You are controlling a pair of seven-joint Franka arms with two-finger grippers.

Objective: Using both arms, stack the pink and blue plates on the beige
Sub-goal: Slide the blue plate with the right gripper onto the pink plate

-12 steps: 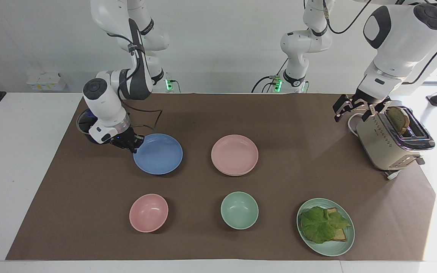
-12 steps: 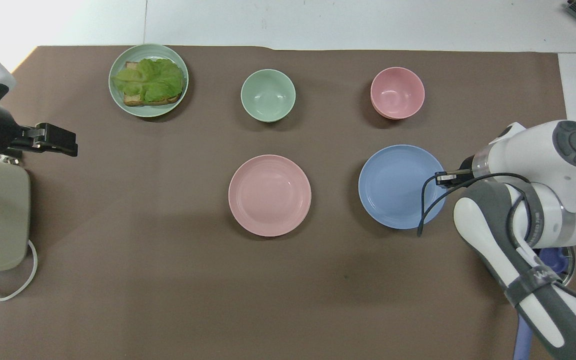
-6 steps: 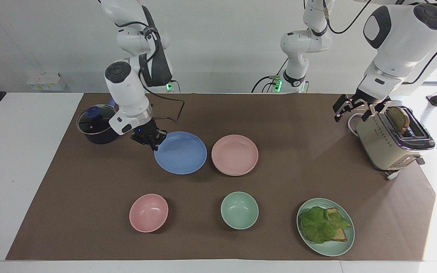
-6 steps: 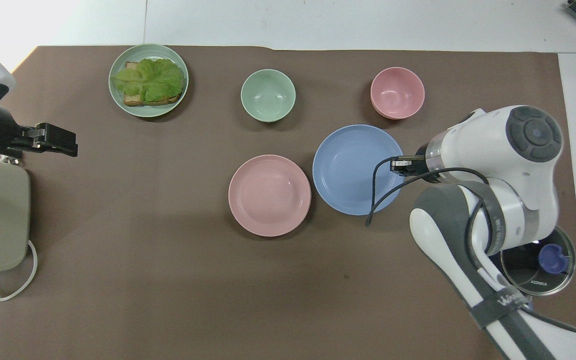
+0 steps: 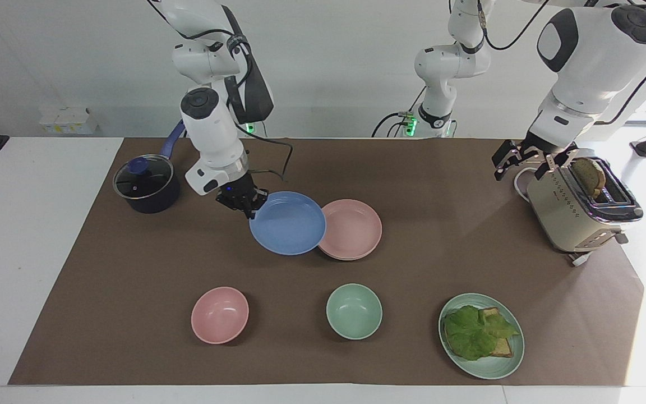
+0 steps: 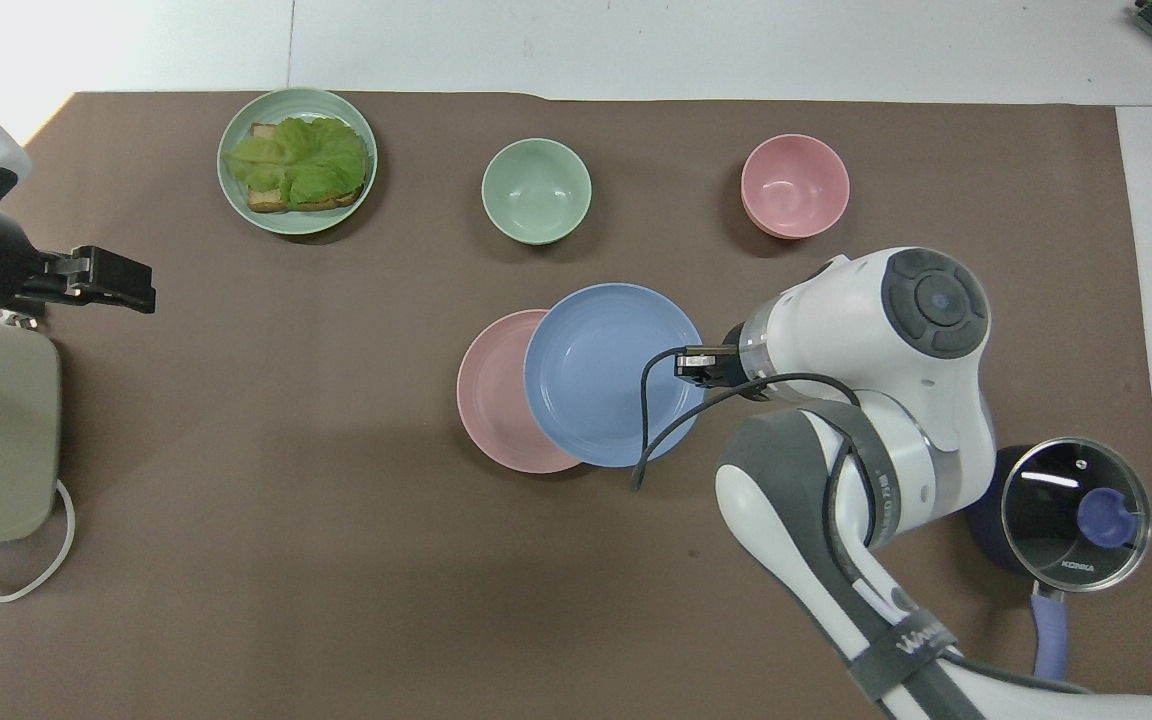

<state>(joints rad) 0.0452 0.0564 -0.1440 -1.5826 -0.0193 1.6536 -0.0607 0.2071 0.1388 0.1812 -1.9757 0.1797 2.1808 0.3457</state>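
Note:
My right gripper (image 5: 253, 206) is shut on the rim of the blue plate (image 5: 289, 223) and holds it tilted a little above the mat. In the overhead view the blue plate (image 6: 606, 375) covers the edge of the pink plate (image 6: 491, 390) that faces the right arm's end. The pink plate (image 5: 356, 230) lies flat in the middle of the brown mat. The beige plate is hidden. My left gripper (image 5: 511, 160) hangs open and waits beside the toaster (image 5: 570, 207), holding nothing; it also shows in the overhead view (image 6: 101, 280).
A dark pot with a glass lid (image 5: 144, 182) stands at the right arm's end. Farther from the robots are a pink bowl (image 5: 220, 314), a green bowl (image 5: 354, 310) and a green plate (image 5: 485, 371) with bread and lettuce.
My right arm has lifted the blue plate off the mat and carried it toward the left arm's end, until it overlaps the pink plate. The left arm has not moved.

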